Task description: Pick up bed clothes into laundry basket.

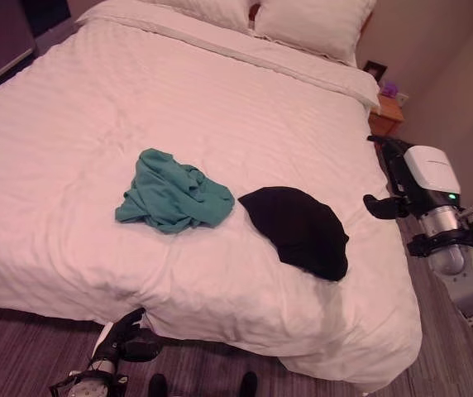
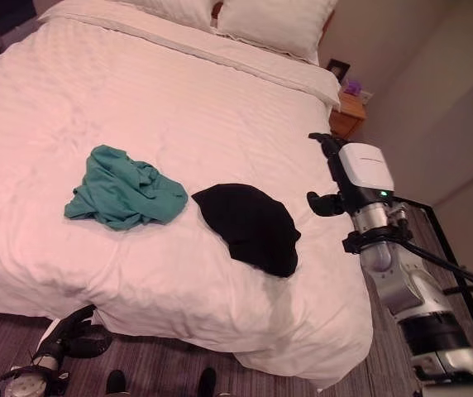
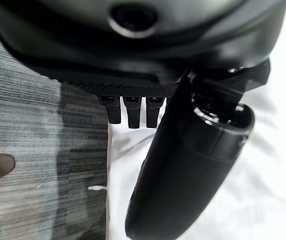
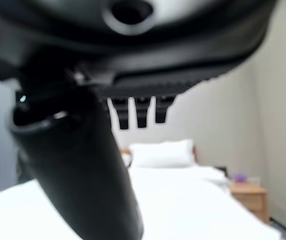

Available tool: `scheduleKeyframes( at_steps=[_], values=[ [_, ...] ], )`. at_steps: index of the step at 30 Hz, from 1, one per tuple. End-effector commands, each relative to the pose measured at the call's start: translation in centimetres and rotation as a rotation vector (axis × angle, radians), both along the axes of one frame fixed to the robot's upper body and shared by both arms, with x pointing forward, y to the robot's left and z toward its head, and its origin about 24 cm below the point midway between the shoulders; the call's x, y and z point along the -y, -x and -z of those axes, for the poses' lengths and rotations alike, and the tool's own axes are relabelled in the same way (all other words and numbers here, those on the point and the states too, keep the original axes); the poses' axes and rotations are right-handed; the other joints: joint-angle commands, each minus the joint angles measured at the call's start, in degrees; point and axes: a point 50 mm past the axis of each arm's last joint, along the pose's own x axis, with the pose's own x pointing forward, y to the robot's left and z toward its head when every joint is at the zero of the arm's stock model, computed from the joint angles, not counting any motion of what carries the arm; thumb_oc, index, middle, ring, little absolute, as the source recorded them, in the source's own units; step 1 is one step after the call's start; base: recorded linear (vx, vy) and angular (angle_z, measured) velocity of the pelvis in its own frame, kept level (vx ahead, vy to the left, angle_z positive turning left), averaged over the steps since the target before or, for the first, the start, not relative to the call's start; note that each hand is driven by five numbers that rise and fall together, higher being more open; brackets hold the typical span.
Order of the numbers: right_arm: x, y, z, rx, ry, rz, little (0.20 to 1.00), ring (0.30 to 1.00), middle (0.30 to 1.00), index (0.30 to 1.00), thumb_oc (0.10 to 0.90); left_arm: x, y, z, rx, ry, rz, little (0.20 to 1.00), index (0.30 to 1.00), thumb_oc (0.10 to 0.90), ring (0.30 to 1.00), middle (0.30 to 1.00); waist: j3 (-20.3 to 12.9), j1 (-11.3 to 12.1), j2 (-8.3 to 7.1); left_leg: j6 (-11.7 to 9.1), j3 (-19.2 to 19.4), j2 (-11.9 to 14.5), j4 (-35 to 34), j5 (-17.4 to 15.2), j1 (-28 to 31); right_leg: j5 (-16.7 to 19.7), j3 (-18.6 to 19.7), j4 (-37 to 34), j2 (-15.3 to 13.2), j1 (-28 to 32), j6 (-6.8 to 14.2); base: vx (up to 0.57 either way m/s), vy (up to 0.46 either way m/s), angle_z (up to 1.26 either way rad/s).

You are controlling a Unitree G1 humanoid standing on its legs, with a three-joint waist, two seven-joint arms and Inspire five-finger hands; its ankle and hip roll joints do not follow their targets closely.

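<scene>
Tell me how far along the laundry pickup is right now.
Nothing looks done: the crumpled teal cloth garment and the black cloth garment both lie on the white striped bed. Neither robot hand holds anything; the right robot hand hangs beside the bed, the left robot hand low at its foot.

Crumpled teal garment (image 1: 173, 198) and black garment (image 1: 298, 230) — near each other on white bed (image 1: 71, 149)

A bedroom: made white bed (image 1: 220, 107), pillows (image 1: 315, 25), wooden nightstand (image 1: 385, 114).
</scene>
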Motion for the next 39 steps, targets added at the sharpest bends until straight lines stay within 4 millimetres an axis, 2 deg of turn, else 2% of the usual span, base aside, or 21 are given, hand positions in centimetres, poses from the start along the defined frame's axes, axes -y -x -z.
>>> scheduleKeyframes(
  at_steps=[1,4,5,8,13,18,21,25,29,30,31,32,35,39],
  values=[
    [-0.1,-1.4,-4.2,0.118,0.004,0.007,0.900,0.900,0.900,0.900,0.800,-1.1,-1.7,-1.6,0.082,-0.061,0.028,0.900,0.900,0.800,0.900,0.900,-2.1,1.9,1.12,-0.5,0.2,1.9,0.1,-1.9,0.0,-1.9,-1.2,0.5,-6.2,0.2,5.7,0.00,0.000,0.00],
    [-1.5,-2.8,-1.5,-0.002,0.018,0.007,0.900,0.900,0.900,0.900,0.800,-1.6,-0.9,-1.0,0.038,-0.063,0.005,0.900,0.900,0.800,0.900,0.900,-2.0,2.4,1.87,-0.7,0.1,1.8,0.1,-1.6,-0.2,-2.1,-1.0,0.5,-6.3,0.5,5.5,0.00,0.000,0.00],
    [-1.6,-2.8,-1.5,-0.001,0.019,0.004,0.900,0.900,0.900,0.900,0.800,-1.6,-0.9,-1.0,0.038,-0.063,0.002,0.900,0.900,0.800,0.900,0.900,-2.1,2.3,1.87,-0.7,0.1,1.8,0.1,-1.6,-0.2,-2.1,-1.0,0.5,-6.3,0.5,5.5,0.00,0.000,0.00],
    [-3.0,-4.5,0.3,-0.085,0.011,0.019,0.900,0.900,0.900,0.900,0.800,-2.1,-0.2,-0.6,0.004,-0.070,-0.020,0.900,0.900,0.800,0.900,0.900,-2.0,2.5,2.64,-0.8,0.3,1.7,0.1,-1.2,-0.4,-2.1,-0.8,0.5,-6.4,0.5,5.3,0.00,0.000,-0.01],
    [-4.9,-7.1,1.3,-0.167,0.022,0.063,0.900,0.900,0.900,0.900,0.800,-2.1,-0.1,-0.2,-0.012,-0.066,-0.032,0.900,0.900,0.800,0.900,0.900,-1.8,2.8,4.06,-1.0,0.2,1.4,0.1,-0.7,-0.9,-2.0,-0.4,0.5,-6.7,0.2,5.1,0.00,0.005,-0.01],
    [-5.8,-8.0,1.1,-0.179,0.066,0.076,0.900,0.900,0.900,0.900,0.800,-1.6,-0.5,-0.1,-0.001,-0.056,-0.022,0.900,0.900,0.800,0.900,0.900,-1.1,3.2,4.90,-1.1,-0.3,1.1,0.1,-0.1,-2.0,-2.0,-0.5,0.5,-6.8,-0.3,5.1,0.00,0.000,-0.02],
    [-5.7,-8.4,0.2,-0.164,0.104,0.096,0.900,0.900,0.900,0.900,0.800,-1.3,-1.0,-0.1,0.016,-0.049,-0.020,0.900,0.900,0.800,0.900,0.900,-0.3,3.5,5.38,-1.2,-1.0,0.8,0.1,0.4,-3.5,-1.7,-0.7,0.5,-7.0,-1.5,5.1,-0.05,0.000,0.03],
    [-5.2,-8.7,-0.7,-0.140,0.118,0.117,0.900,0.900,0.900,0.900,0.800,-0.9,-1.5,-0.2,0.037,-0.037,-0.021,0.900,0.900,0.800,0.900,0.900,0.6,3.9,5.79,-1.2,-1.8,0.6,0.1,1.1,-5.6,-1.4,-1.1,0.5,-7.1,-3.1,5.2,-0.04,-0.007,0.07],
    [-3.6,-8.6,-1.6,-0.125,0.126,0.166,0.900,0.900,0.900,0.900,0.800,-0.5,-2.1,-0.2,0.056,-0.027,-0.018,0.900,0.900,0.800,0.900,0.900,2.3,4.6,6.20,-1.3,-3.4,0.3,0.1,2.1,-8.7,-1.1,-1.7,0.5,-7.0,-5.3,5.3,-0.04,-0.009,0.18],
    [-3.3,-8.5,-1.7,-0.121,0.124,0.174,0.865,0.865,0.865,0.865,0.776,-0.3,-2.2,-0.2,0.058,-0.024,-0.017,0.900,0.900,0.800,0.900,0.900,2.6,4.7,6.29,-1.3,-3.7,0.3,0.1,2.3,-9.5,-1.0,-1.8,0.5,-7.0,-5.9,5.3,-0.06,-0.002,0.22],
    [-2.9,-8.5,-2.0,-0.115,0.125,0.186,0.495,0.495,0.495,0.495,0.530,-0.3,-2.2,-0.1,0.060,-0.024,-0.019,0.900,0.900,0.800,0.900,0.900,3.1,4.9,6.30,-1.3,-4.0,0.3,0.1,2.6,-10.2,-0.9,-1.9,0.5,-6.9,-6.5,5.3,-0.07,0.002,0.19],
    [-2.6,-8.5,-2.3,-0.111,0.125,0.195,0.300,0.300,0.300,0.300,0.400,-0.2,-2.3,-0.1,0.059,-0.021,-0.019,0.900,0.900,0.800,0.900,0.900,3.5,5.0,6.29,-1.4,-4.2,0.3,0.1,2.8,-11.0,-0.9,-2.0,0.5,-6.9,-7.2,5.3,-0.07,-0.001,0.09],
    [-2.4,-8.5,-2.8,-0.103,0.153,0.192,0.300,0.300,0.300,0.300,0.400,0.0,-2.2,0.3,0.046,-0.012,-0.031,0.900,0.900,0.800,0.900,0.900,3.8,5.3,5.87,-1.6,-4.4,0.6,0.1,3.1,-12.4,-0.9,-2.0,0.5,-6.5,-8.4,5.3,-0.03,-0.006,0.02],
    [-3.4,-8.5,-3.4,-0.072,0.176,0.145,0.300,0.300,0.300,0.300,0.400,0.0,-1.2,1.2,-0.006,-0.015,-0.049,0.900,0.900,0.800,0.900,0.900,3.8,5.2,5.28,-1.6,-4.4,1.0,0.1,2.9,-12.0,-1.5,-1.8,0.5,-6.2,-7.9,5.1,0.00,0.000,0.00]
  ],
)
